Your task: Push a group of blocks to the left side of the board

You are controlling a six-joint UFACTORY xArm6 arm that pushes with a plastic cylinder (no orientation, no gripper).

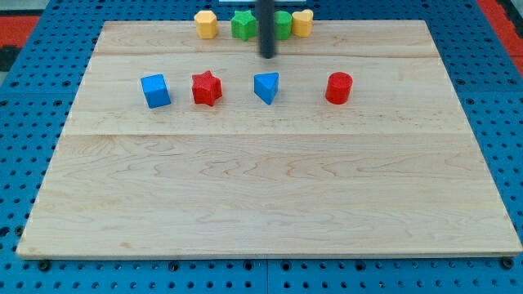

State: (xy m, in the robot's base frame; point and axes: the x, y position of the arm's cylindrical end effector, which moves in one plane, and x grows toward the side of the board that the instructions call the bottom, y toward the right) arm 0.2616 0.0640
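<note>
My tip (268, 55) is near the view's top, just below a row of blocks on the board's top edge: a yellow block (206, 24), a green star (243, 24), a green block (283, 24) partly hidden behind the rod, and a yellow block (303, 22). Lower down stand a blue cube (155, 90), a red star (207, 88), a blue triangular block (266, 86) and a red cylinder (338, 87) in a row. The tip is above the blue triangular block, apart from it.
The wooden board (261, 196) lies on a blue perforated table (24, 163). The rod comes down from the view's top edge.
</note>
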